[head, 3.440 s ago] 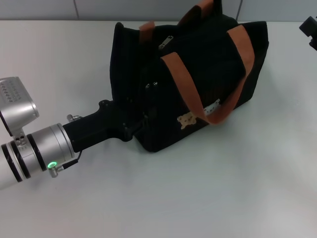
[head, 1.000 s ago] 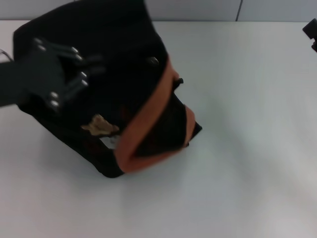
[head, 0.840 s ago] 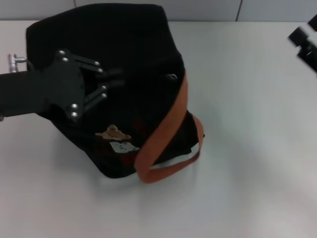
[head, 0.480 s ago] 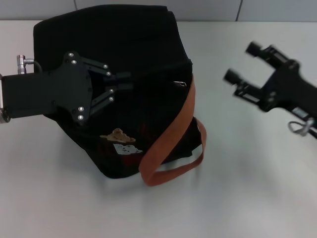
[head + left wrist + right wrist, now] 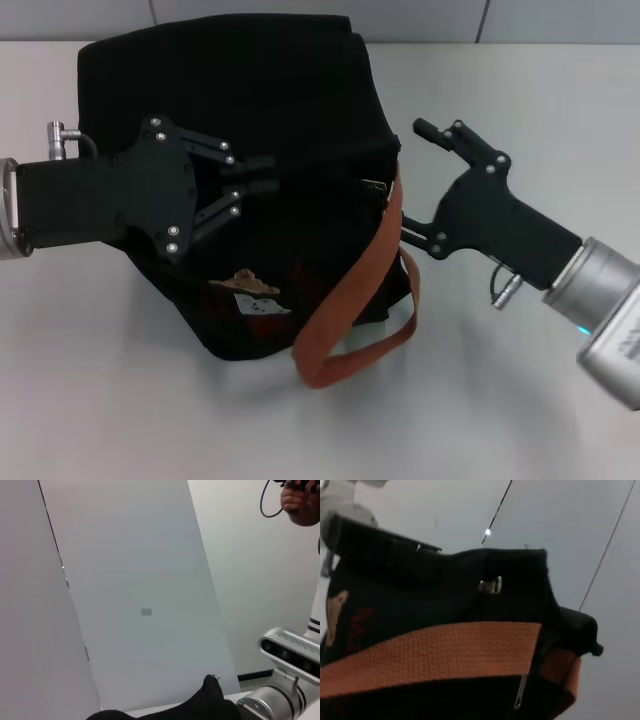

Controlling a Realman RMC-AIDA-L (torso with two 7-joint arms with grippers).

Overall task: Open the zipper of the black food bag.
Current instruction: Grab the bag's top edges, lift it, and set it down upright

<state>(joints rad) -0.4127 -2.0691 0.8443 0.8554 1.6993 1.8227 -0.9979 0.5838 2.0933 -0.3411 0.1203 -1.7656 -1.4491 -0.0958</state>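
The black food bag lies tipped at the table's left-centre, with its bear patches facing me and an orange-brown handle looping off its near end. My left gripper reaches in from the left and is shut on a fold of the bag's fabric. A small silver pull tab of the zipper shows at the bag's right edge. My right gripper is open just right of that tab, one finger on each side of it. The right wrist view shows the bag, the handle and a silver metal piece close up.
The white table stretches around the bag. A pale wall fills the left wrist view, with a tip of black fabric along one edge and a person's hand holding a cable far off.
The bag was turned and carried leftward in the left gripper, then settled. The right arm swept in from the far right and now sits beside the zipper pull.
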